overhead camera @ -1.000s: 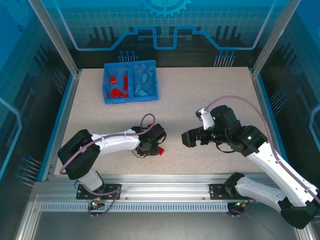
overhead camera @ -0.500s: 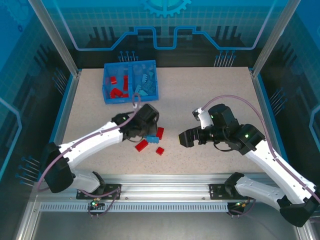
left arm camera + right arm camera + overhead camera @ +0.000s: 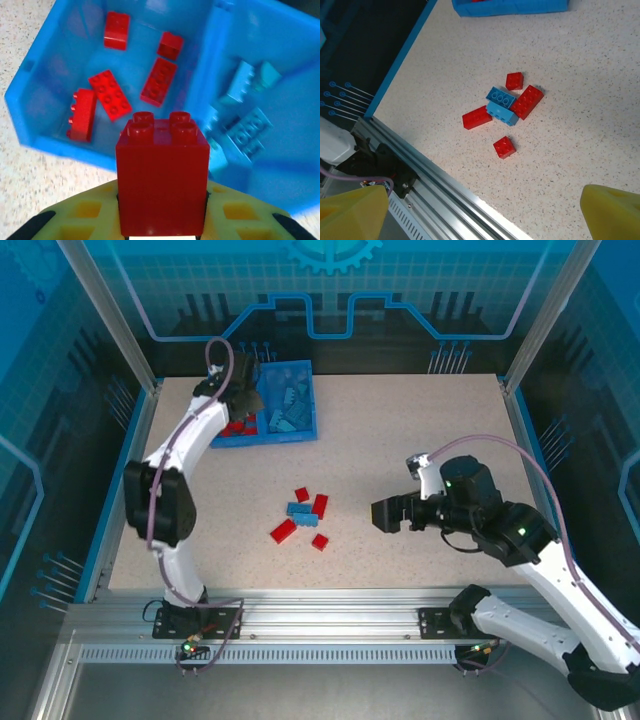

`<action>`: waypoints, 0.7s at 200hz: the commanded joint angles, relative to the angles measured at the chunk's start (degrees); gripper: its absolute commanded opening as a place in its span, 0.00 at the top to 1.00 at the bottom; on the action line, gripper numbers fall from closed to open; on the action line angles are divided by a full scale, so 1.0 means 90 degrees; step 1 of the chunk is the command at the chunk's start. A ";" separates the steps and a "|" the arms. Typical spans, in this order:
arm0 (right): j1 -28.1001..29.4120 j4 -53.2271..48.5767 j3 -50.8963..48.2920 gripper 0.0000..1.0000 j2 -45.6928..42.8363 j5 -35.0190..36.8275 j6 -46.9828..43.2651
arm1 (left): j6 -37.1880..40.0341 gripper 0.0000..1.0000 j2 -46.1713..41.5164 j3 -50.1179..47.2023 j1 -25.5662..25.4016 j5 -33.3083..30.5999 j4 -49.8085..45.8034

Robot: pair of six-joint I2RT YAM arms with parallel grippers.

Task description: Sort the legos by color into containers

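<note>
Over the red side of the bin [image 3: 55,147], the left pincer [image 3: 162,222] clamps a red brick [image 3: 162,175], ready to drop it with its colour. Meanwhile the right pincer [image 3: 388,513] gapes empty near the loose legos [image 3: 502,107].

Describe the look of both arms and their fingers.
The left arm and right arm have white links, black joints and a mauve cable running alongside. Small green lights glow on the right one. Fingers are yellow plastic with square recesses.

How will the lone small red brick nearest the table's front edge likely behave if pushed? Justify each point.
The small red brick looks like rigid plastic, so it probably slides without bending. Lying flat, studs up, it likely won't roll. Touching no other brick, it should move alone.
</note>
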 commanded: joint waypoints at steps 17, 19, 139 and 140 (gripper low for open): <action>0.0097 -0.0273 -0.0007 0.00 -0.0459 0.0282 0.0309 | 0.0279 0.72 0.1806 0.2451 0.0515 0.0699 -0.1231; 0.0093 -0.0273 -0.0007 0.00 -0.0472 0.0279 0.0320 | 0.0285 0.73 0.1909 0.2608 0.0524 0.0721 -0.1304; 0.0140 0.0008 -0.0122 0.00 -0.0294 0.0206 0.0503 | -0.0322 0.49 0.0792 0.2585 0.0873 0.2077 -0.1260; 0.0140 0.0024 -0.0131 0.00 -0.0265 0.0197 0.0508 | -0.0333 0.49 0.0643 0.2585 0.0873 0.2095 -0.1231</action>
